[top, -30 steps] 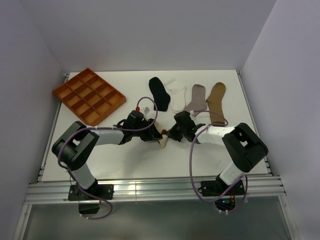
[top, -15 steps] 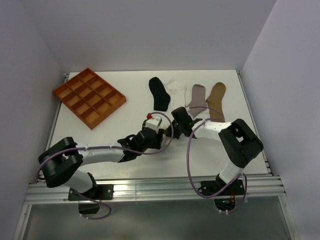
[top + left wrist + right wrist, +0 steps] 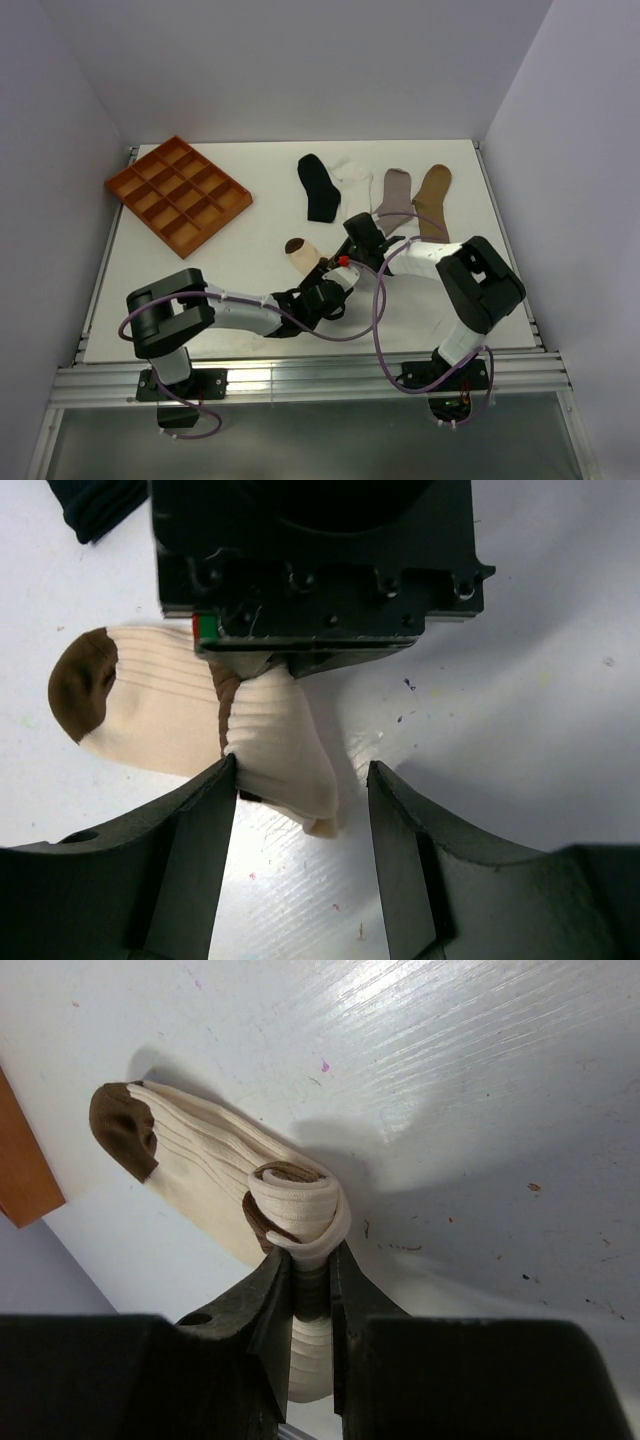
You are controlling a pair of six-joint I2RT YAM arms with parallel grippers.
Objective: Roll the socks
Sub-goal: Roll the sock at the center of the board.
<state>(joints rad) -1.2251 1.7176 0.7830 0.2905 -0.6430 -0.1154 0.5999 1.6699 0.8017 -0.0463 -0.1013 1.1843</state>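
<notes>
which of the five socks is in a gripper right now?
The cream sock with the brown toe, half rolled: the right gripper pinches its rolled end. The black sock, white sock, grey sock and tan sock lie flat farther back.

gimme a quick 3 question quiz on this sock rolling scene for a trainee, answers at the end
1. True or false: the right gripper is pinching the rolled end of the cream sock.
2. The left gripper is: A) open, its fingers either side of the cream sock; B) shut on nothing; C) out of view.
3. Fill in: in the top view, the sock just left of the white sock is the ___ sock.

Key: 1 true; 2 A; 3 black sock.
</notes>
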